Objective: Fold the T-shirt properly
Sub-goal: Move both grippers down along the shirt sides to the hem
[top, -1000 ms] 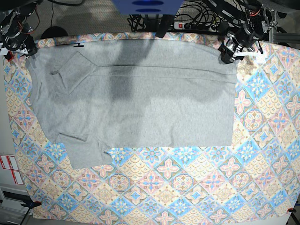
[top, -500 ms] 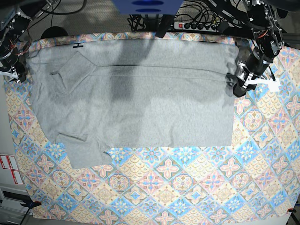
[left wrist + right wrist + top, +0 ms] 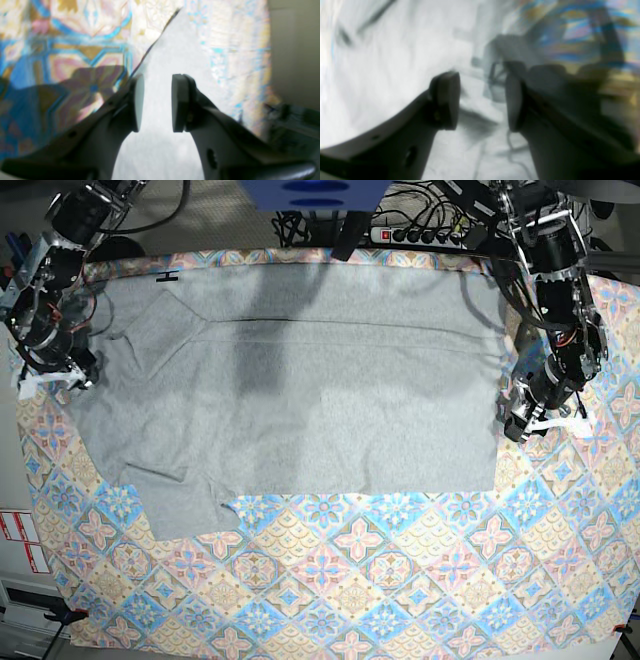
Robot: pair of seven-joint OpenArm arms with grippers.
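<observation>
On the patterned tablecloth (image 3: 400, 580) lies the T-shirt (image 3: 300, 400), both grippers' fingers apart.

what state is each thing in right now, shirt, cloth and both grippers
T-shirt: spread flat, plain side up, far edge folded over, not held
tablecloth: spread under the shirt
left gripper: open, empty, over the shirt's edge
right gripper: open, empty, over the shirt

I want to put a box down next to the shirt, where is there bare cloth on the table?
The widest bare tablecloth runs along the near edge, below the T-shirt hem. A narrower strip lies right of the shirt, but the left gripper hangs there. The far edge and left side, by the right gripper, are crowded.
</observation>
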